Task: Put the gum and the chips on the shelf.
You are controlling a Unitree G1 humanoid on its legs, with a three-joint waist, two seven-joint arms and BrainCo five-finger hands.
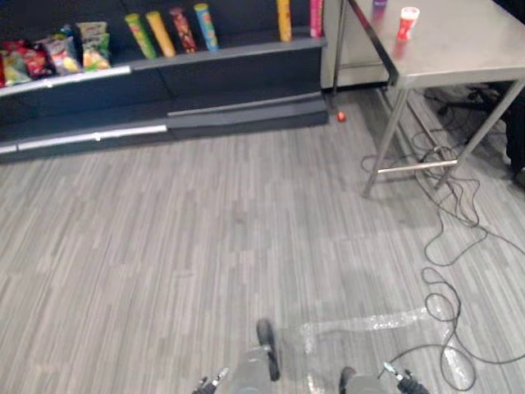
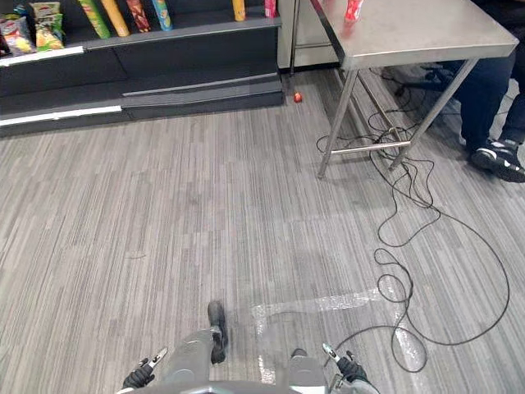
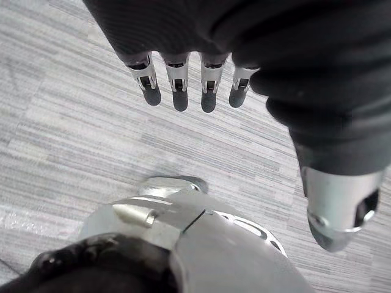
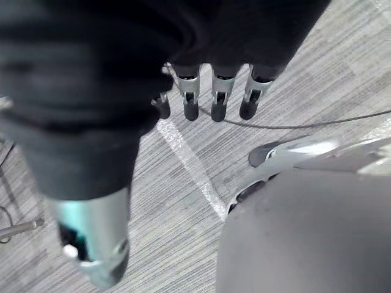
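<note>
Where grey plank floor [image 1: 205,246] ends, dark shelf [image 1: 246,51]; steel table [image 1: 467,41] right.

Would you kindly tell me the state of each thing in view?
Left hand, open, empty.
Right hand, open, empty.
Tubes, standing on the shelf.
Bags, propped on the shelf.
Red container, upright on the table.
Red ball, lying on the floor.

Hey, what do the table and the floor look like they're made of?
The table looks like brushed stainless steel, with a dull grey sheen and thin shiny legs. The floor is probably grey wood-look vinyl or laminate, going by its narrow streaked planks; which one is unclear.
</note>
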